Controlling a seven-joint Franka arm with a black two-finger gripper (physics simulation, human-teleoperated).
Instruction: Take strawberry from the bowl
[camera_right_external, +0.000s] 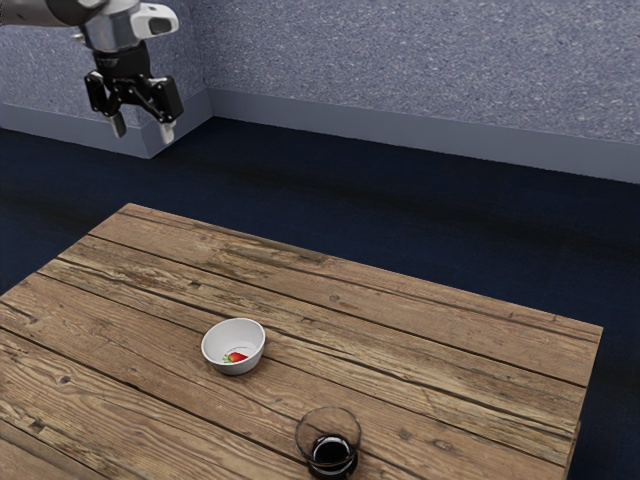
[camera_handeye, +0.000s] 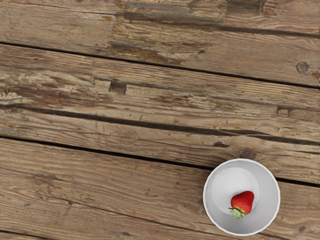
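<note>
plainly, nothing is done yet: my gripper (camera_right_external: 143, 130) hangs released and empty, well above the tabletop (camera_right_external: 400, 350); below it, off-centre, the strawberry (camera_handeye: 242, 202) lies inside the bowl (camera_handeye: 268, 200). reaching, grasping and lifting remain.

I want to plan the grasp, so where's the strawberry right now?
In the exterior view, the strawberry lies inside the white bowl, toward the exterior view's left from the glass.
</note>
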